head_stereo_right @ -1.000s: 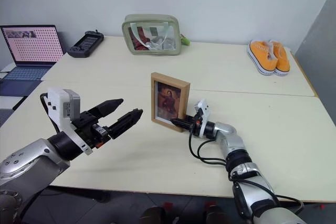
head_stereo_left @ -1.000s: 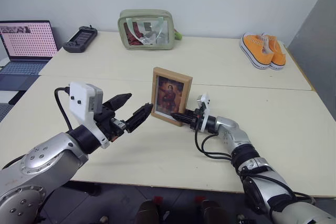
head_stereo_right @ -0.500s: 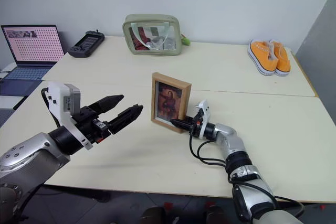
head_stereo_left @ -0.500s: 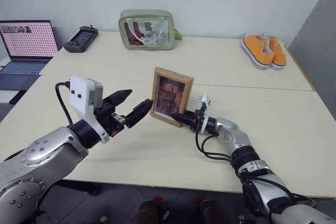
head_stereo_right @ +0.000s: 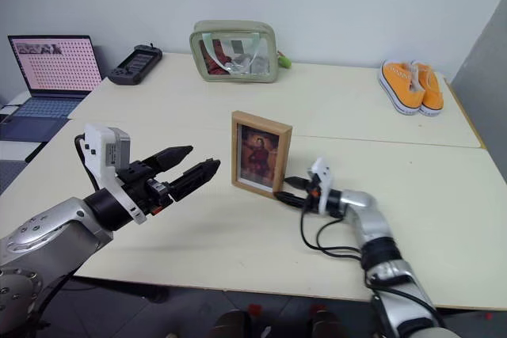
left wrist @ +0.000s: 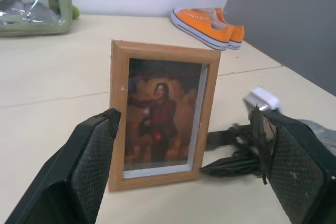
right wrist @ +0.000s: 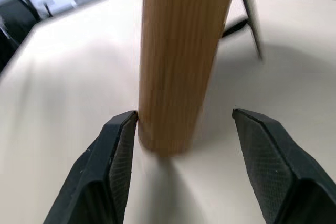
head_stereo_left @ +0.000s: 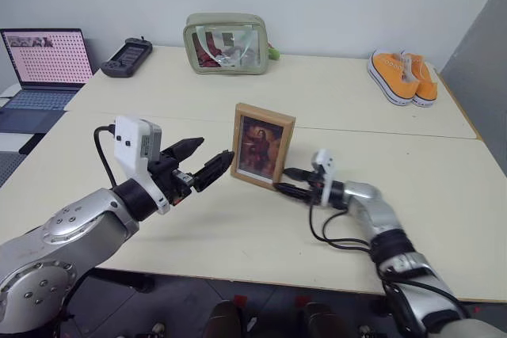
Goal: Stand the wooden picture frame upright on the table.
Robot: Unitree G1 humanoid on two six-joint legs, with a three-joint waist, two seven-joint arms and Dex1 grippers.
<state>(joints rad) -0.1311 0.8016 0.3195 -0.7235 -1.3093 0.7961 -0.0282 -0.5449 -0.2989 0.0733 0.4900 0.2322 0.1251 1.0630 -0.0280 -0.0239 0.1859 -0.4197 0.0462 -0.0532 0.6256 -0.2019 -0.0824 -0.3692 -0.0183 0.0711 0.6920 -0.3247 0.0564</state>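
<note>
- The wooden picture frame (head_stereo_left: 263, 146) is standing upright near the middle of the table (head_stereo_left: 444, 172), just in front of the seam, its portrait side facing the robot.
- It is showing a light-wood border around a dark portrait picture; its stand is propping it from behind.
- The right gripper (head_stereo_left: 287, 182) is sitting at the frame's lower right edge, fingers spread and grasping nothing.
- The left gripper (head_stereo_left: 202, 163) is hovering just left of the frame, fingers released, apart from it.
</note>
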